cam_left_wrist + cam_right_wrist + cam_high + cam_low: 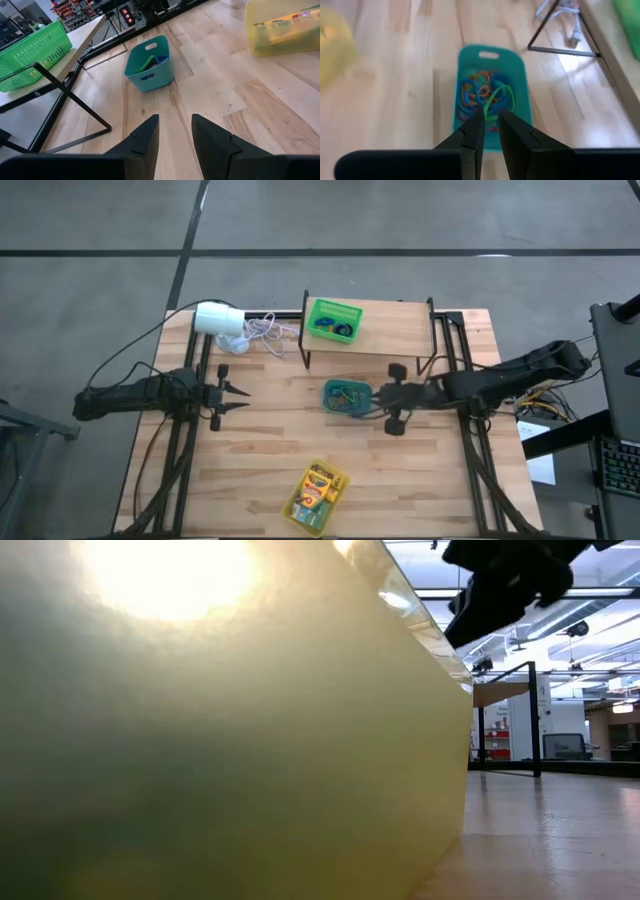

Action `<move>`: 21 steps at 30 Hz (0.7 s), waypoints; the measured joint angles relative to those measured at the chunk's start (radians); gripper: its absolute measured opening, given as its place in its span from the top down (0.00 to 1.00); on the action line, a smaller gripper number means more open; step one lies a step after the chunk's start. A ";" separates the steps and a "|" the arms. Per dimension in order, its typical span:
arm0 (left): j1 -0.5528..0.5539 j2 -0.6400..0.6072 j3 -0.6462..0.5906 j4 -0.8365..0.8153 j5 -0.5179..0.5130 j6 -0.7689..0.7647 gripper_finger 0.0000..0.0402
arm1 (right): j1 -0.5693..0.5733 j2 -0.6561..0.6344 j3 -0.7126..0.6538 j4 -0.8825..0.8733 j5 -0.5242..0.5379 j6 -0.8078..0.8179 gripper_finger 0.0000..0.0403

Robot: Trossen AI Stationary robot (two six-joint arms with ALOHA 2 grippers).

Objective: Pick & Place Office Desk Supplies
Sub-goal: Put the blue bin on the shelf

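A teal bin sits mid-table holding coloured rubber-band loops: orange, blue and green. My right gripper hovers above the bin's right end, slanting down, fingers a narrow gap apart with nothing plainly between them. My left gripper waits open at the table's left, pointing toward the bin. A green basket with more loops stands on the raised shelf. A yellow bin near the front edge holds yellow-and-green crayon boxes.
The wooden shelf on black legs spans the far side just behind the teal bin. A white cylinder with a thin cord lies at the far left. The yellow bin's wall fills most of the low view.
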State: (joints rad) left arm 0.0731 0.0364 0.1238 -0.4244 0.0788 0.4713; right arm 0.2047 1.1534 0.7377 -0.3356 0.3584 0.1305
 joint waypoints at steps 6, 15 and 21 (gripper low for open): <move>0.000 0.000 0.000 0.000 0.000 0.000 0.71 | 0.000 0.147 0.076 -0.074 0.000 -0.097 0.87; 0.000 0.000 0.000 0.000 0.000 -0.001 0.71 | 0.000 0.208 0.106 -0.110 -0.050 -0.117 0.73; 0.000 0.000 0.000 0.000 0.000 -0.003 0.71 | 0.001 0.224 0.091 -0.109 -0.141 -0.225 0.58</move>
State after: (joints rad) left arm 0.0731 0.0364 0.1238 -0.4248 0.0788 0.4686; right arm 0.2054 1.3777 0.8286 -0.4442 0.2179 -0.0948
